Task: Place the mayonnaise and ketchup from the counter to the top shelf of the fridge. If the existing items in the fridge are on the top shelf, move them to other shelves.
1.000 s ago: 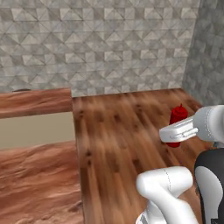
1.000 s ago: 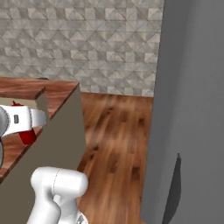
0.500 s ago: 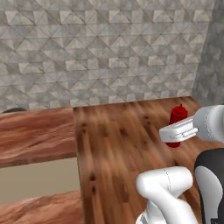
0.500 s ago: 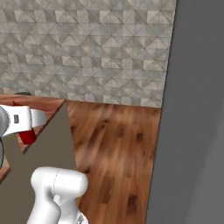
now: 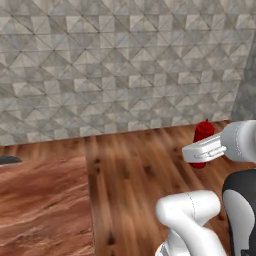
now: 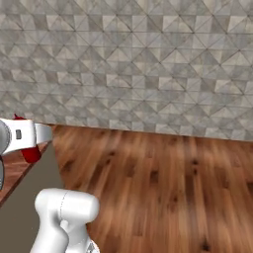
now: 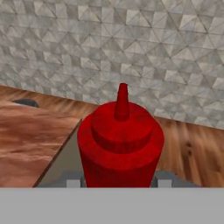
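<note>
The ketchup (image 7: pixel 120 140), an all-red bottle with a pointed cap, stands upright between my gripper's (image 7: pixel 117 180) fingers (image 7: pixel 73 180), seen close in the hand view. My gripper (image 5: pixel 201 151) is shut on it and carries it in the air above the wooden floor. From the right base view, the ketchup (image 6: pixel 32 154) peeks out below my white gripper (image 6: pixel 30 143). The reddish-brown counter (image 5: pixel 42 210) lies to the left, with its grey side panel (image 6: pixel 42 183) beside the hand. The mayonnaise, the fridge and its top shelf are out of view.
A grey tiled wall (image 5: pixel 125 65) runs across the back. Wooden floor (image 6: pixel 163 183) spreads out ahead and to the right. A dark flat thing (image 5: pixel 7 160) lies at the counter's far left edge.
The whole picture has shifted, so the base has moved: the counter slid left and the grey mass on the right left the view. The gripper stays shut on the ketchup.
</note>
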Motion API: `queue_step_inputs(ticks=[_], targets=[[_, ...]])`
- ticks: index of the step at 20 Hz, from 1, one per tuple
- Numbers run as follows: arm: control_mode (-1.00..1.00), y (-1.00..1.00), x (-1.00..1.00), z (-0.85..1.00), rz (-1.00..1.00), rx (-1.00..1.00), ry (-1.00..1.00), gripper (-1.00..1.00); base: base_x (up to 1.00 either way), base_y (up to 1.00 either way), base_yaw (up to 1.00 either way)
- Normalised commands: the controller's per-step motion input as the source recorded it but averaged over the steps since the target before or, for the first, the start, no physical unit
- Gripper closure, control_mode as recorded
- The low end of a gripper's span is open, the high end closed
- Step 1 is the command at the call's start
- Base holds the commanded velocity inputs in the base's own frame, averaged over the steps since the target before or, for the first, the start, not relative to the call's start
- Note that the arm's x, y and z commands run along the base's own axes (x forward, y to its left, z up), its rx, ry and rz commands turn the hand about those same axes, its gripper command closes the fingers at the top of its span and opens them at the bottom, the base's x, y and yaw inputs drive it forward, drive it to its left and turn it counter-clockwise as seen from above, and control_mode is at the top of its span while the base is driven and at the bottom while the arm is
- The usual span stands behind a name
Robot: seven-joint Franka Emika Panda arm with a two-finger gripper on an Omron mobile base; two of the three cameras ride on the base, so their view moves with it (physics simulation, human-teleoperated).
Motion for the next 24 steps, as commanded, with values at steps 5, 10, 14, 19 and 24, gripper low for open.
queue_step_inputs(ticks=[5, 10, 14, 19, 24], targets=[[1.0, 0.0, 0.0, 0.0, 0.0, 0.0, 0.0, 1.0, 1.0, 0.0, -0.08], [1.0, 0.0, 0.0, 0.0, 0.0, 0.0, 0.0, 1.0, 1.0, 0.0, -0.18], [1.0, 0.0, 0.0, 0.0, 0.0, 0.0, 0.0, 1.0, 0.97, 0.0, -0.34], [1.0, 0.0, 0.0, 0.0, 0.0, 0.0, 0.0, 1.0, 0.66, 0.0, -0.66], [1.0, 0.0, 0.0, 0.0, 0.0, 0.0, 0.0, 1.0, 0.36, 0.0, -0.79]])
